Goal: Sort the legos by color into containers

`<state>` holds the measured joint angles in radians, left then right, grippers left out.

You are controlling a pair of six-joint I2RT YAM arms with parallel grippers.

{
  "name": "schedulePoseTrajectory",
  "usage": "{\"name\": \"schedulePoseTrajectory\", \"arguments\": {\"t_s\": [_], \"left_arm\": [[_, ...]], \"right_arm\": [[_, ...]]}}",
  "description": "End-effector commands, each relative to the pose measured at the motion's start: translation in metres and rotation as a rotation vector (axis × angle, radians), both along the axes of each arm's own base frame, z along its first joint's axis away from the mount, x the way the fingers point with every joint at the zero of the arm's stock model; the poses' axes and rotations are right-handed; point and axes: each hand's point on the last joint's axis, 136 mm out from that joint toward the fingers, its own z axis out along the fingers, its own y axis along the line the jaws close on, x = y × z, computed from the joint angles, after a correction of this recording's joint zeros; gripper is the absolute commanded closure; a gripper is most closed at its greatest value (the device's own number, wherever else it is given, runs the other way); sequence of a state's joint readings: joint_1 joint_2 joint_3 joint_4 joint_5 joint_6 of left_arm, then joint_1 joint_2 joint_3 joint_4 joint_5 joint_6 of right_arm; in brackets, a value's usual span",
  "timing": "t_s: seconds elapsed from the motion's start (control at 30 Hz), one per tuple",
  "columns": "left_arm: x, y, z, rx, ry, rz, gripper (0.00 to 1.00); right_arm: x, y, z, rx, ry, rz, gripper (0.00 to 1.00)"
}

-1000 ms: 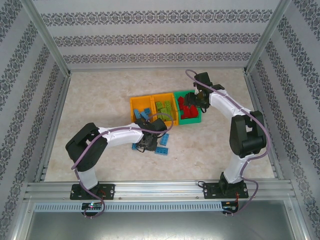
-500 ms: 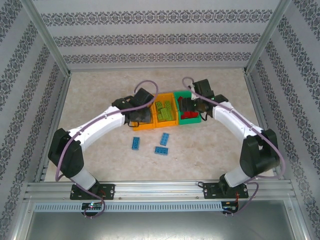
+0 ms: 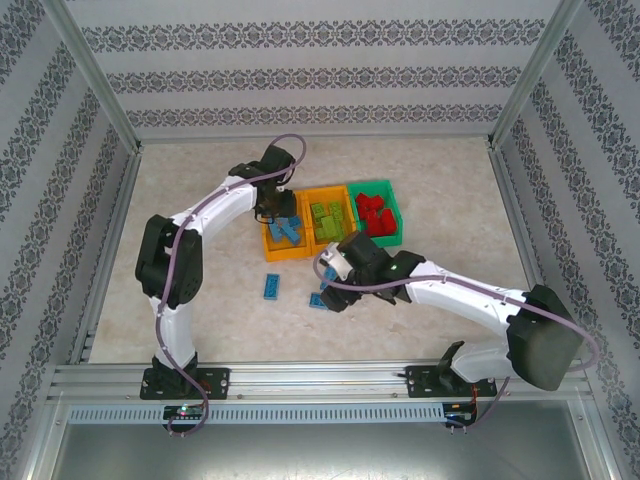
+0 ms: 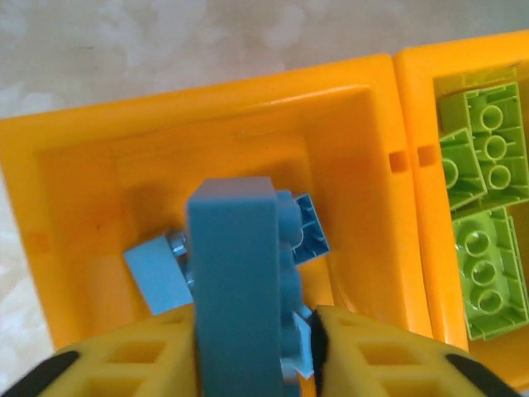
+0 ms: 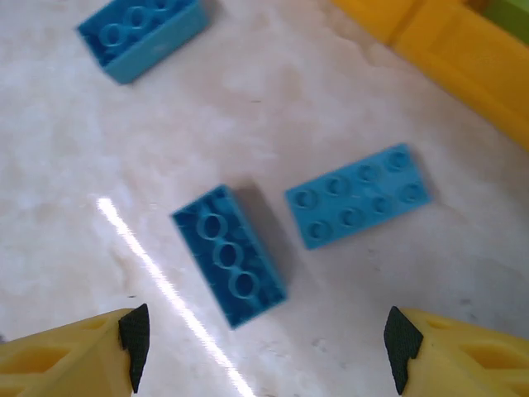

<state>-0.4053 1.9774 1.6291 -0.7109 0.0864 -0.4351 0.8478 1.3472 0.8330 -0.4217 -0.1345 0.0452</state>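
Blue bricks point(image 5: 230, 255) outstanding: three on desk point(image 5: 347, 74) under wide right claw point(image 5: 266, 347), fourth brick point(image 4: 235, 273) held in left claw point(image 4: 252, 351) over left orange bin point(image 4: 83, 149); rest sorted.

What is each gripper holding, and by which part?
Left gripper: blue plastic brick, pinched at its near end across studded face and back. Right gripper: open, nothing.

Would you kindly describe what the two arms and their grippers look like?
Both the left arm and right arm have white links, black joints and a lilac cable looped alongside. The left gripper and right gripper have black-tipped yellow fingers.
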Motion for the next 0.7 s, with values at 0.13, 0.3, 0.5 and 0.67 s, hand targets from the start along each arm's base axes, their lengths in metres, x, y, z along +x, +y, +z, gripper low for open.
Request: {"name": "schedulePoseTrajectory", "arguments": {"t_s": [0.13, 0.3, 0.5, 0.67], "left_arm": [[-0.001, 0.006, 0.024, -0.024, -0.020, 0.003, 0.34], [-0.027, 0.022, 0.048, -0.022, -0.076, 0.021, 0.20], [-0.073, 0.050, 0.055, 0.010, -0.106, 0.054, 0.13], [-0.108, 0.064, 0.032, 0.016, -0.048, 0.076, 0.12]], "right_arm": [[-0.017, 0.024, -0.035, -0.112, 0.070, 0.096, 0.25], [-0.012, 0.028, -0.049, -0.178, 0.073, 0.093, 0.27], [-0.009, 0.031, -0.061, -0.226, 0.090, 0.095, 0.31], [-0.010, 0.030, -0.072, -0.293, 0.088, 0.105, 0.37]]}}
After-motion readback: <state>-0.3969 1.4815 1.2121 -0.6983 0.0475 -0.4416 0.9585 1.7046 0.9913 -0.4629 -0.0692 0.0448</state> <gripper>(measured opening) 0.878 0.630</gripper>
